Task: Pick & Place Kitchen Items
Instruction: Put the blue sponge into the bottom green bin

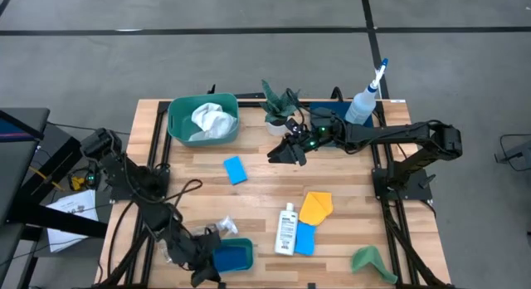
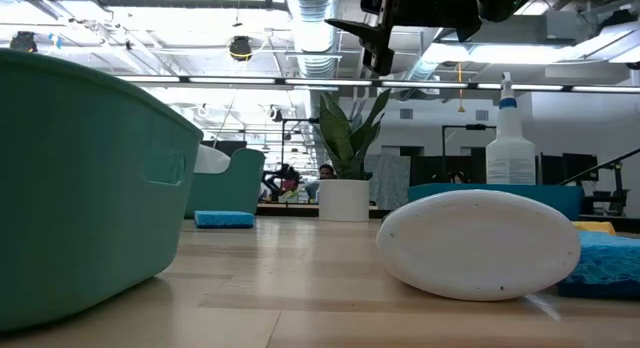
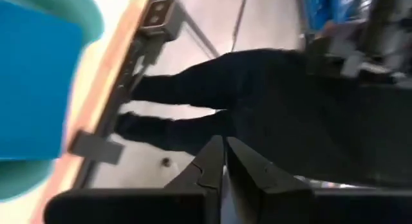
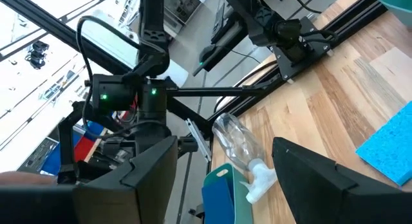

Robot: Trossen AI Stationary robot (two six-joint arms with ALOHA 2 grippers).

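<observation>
L gripper (image 3: 224, 161) clenched, empty, by near table edge beside small green tub (image 1: 233, 256). R gripper (image 1: 286, 154) released, hovered mid-table near blue sponge (image 1: 235, 169).

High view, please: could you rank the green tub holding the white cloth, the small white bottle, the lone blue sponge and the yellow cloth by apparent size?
1. green tub, clearly largest.
2. small white bottle and yellow cloth: too alike to rank; the bottle is longer, the cloth broader.
3. blue sponge, smallest.
</observation>
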